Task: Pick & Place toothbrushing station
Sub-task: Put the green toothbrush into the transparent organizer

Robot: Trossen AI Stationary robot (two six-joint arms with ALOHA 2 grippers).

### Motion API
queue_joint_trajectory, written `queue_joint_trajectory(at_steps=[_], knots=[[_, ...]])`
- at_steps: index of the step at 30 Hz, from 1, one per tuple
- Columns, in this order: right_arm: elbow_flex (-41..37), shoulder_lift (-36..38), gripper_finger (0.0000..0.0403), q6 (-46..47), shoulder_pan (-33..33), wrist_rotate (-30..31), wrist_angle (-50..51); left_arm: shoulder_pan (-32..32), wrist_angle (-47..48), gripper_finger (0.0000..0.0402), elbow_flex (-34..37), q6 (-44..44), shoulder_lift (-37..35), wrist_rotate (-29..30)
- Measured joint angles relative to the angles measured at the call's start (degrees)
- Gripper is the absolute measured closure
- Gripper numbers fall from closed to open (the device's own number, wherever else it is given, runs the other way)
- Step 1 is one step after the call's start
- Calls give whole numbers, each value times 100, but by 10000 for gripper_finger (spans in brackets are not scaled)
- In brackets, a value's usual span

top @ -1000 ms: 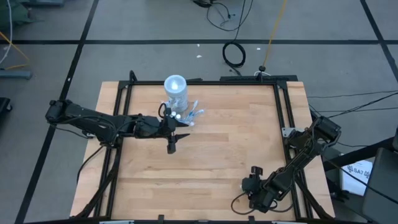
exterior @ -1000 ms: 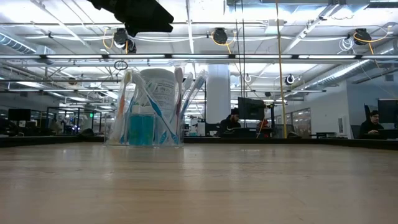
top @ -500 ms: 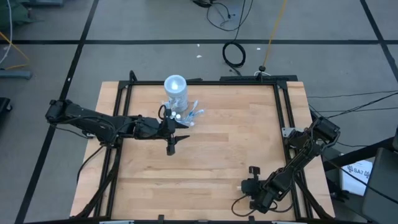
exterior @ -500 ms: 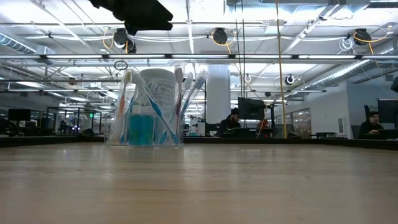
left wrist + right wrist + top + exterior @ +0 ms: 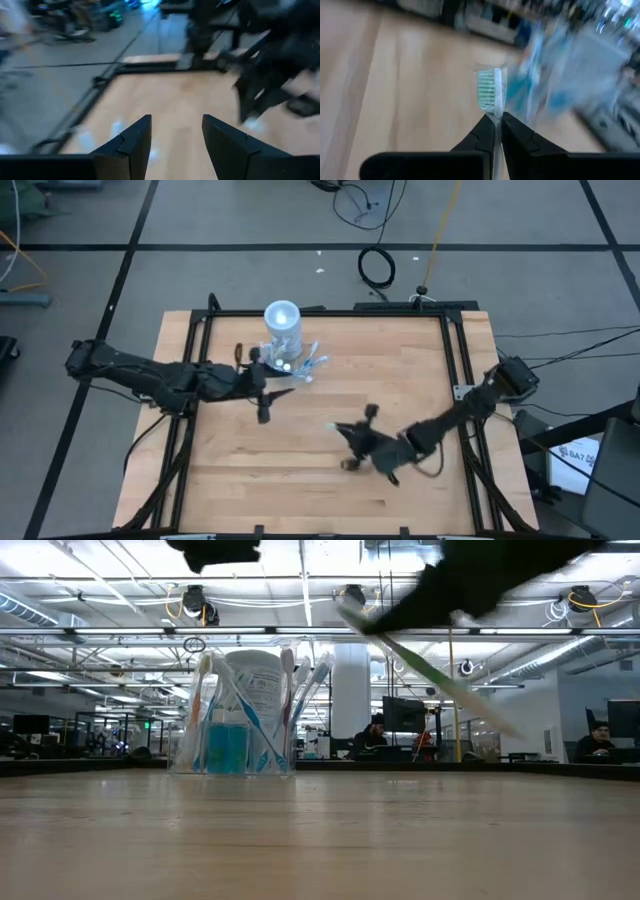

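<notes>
Toothbrushing station (image 5: 240,712): upright, holds toothbrushes, teal tubes.
Right gripper (image 5: 498,121): clamped on green toothbrush (image 5: 488,91).
Left gripper (image 5: 176,131): fingers apart, empty.

- Light wooden tabletop (image 5: 330,490) with a black metal frame (image 5: 330,311) around it.
- Grey floor (image 5: 240,220) marked by dark lines (image 5: 130,250) in a grid.
- Black coiled cable (image 5: 377,268) on the floor beyond the table's far edge; a thin yellow cord (image 5: 438,230) just beside it.
- Open industrial ceiling (image 5: 320,600) with pipes and ducts, long strip lights (image 5: 90,675).
- White round pillar (image 5: 351,700) in the far room.
- Seated person (image 5: 374,738) at dark monitors (image 5: 405,713); another person (image 5: 598,736) far right.
</notes>
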State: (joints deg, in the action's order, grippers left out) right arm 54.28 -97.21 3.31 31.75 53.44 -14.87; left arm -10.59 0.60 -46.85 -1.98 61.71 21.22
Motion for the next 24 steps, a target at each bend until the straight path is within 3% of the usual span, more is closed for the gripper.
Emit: queue_joint_trajectory(at_steps=[3,5,10,14,19,24], knots=[[4,3,388,-1340,-588,-391,-1808,-146,413,222,15,-279,-499,671],[6,6,381,-1800,-1013,-986,-2864,-252,609,222,8,-288,-948,1123],[9,9,369,-2051,-2148,-3130,-4447,-381,1243,222,4,-203,-1643,1337],[32,-181,387,-1901,-2947,-4695,-5513,-406,1535,222,4,-190,-1854,1339],[138,-689,390,-1917,-3542,-5067,-6619,-402,1642,222,9,-197,-1766,1339],[601,-1378,387,-1893,-3835,-5062,-6830,-402,1642,222,9,-195,-1629,1339]])
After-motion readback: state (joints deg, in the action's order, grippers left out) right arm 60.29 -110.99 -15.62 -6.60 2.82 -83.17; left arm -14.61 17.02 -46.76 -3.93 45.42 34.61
